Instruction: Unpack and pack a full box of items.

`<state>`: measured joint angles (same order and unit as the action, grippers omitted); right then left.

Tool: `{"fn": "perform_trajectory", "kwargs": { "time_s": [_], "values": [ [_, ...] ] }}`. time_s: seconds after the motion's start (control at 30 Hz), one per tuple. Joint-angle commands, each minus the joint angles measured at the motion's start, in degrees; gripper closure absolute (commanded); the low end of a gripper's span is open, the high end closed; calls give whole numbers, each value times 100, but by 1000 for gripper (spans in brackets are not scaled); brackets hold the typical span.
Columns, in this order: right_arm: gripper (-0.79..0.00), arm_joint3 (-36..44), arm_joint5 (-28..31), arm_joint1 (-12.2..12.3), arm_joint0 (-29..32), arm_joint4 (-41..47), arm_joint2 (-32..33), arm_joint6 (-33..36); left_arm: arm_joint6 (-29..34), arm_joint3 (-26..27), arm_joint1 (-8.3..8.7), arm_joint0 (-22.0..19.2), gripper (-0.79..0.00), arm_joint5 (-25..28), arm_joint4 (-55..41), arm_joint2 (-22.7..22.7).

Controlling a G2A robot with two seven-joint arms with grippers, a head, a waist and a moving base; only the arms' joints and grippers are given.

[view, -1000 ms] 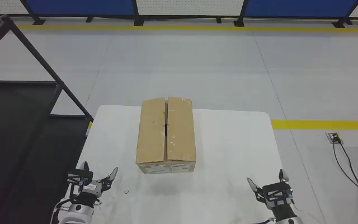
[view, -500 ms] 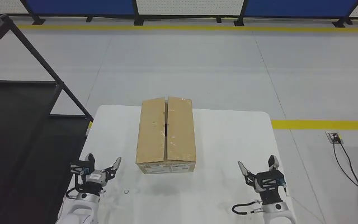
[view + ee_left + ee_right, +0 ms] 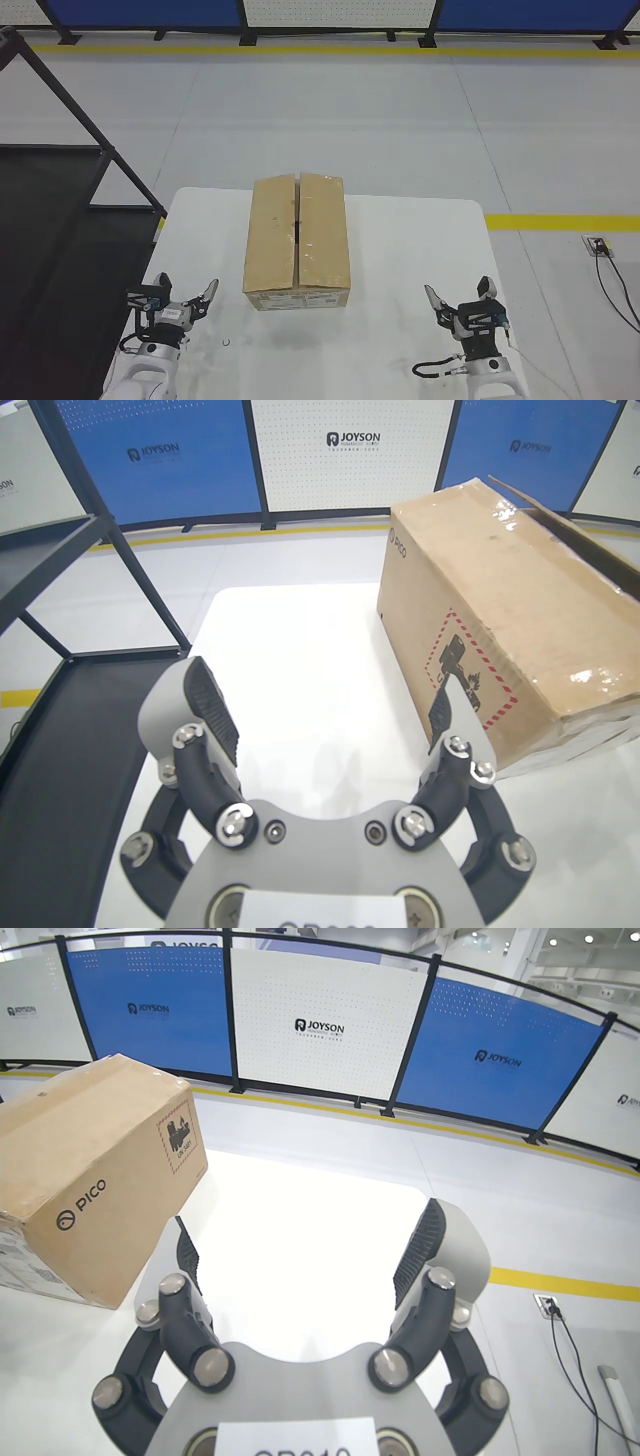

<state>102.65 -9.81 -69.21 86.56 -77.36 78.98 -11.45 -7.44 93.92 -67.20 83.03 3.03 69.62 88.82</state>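
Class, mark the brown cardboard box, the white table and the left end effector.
brown cardboard box [image 3: 322, 240], top view, on one top flap.
white table [image 3: 420, 270], top view, bare surface beside box.
left end effector [image 3: 322, 672], left wrist view, midway between fingertips.

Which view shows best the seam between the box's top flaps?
The top view: looking straight down on the box, it shows the whole seam between the closed flaps. The left wrist view shows a long side and one raised flap edge; the right wrist view, the other long side and the top at a slant.
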Motion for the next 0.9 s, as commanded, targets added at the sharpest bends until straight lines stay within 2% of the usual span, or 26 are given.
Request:
{"fn": "perform_trajectory", "kwargs": {
  "time_s": [0.0,0.17,0.37,0.53,0.87],
  "values": [
    [-785,-47,-10,-19,-1,0,-64,-101,161,-136,-18,-148,-785,52,-88,-115],
    [-785,-32,7,-38,156,-94,-87,-376,304,-678,-71,-619,-785,-79,-127,-343],
    [-785,-45,75,-49,280,-262,-55,-639,345,-1119,-121,-1009,-785,214,85,-750],
    [-785,-37,-125,-61,330,-548,-12,-631,228,-1191,-151,-1080,-785,293,201,-930],
    [-785,-36,-109,-62,325,-538,-8,-611,49,-1010,-170,-945,-785,487,233,-1003]
  ]
}}
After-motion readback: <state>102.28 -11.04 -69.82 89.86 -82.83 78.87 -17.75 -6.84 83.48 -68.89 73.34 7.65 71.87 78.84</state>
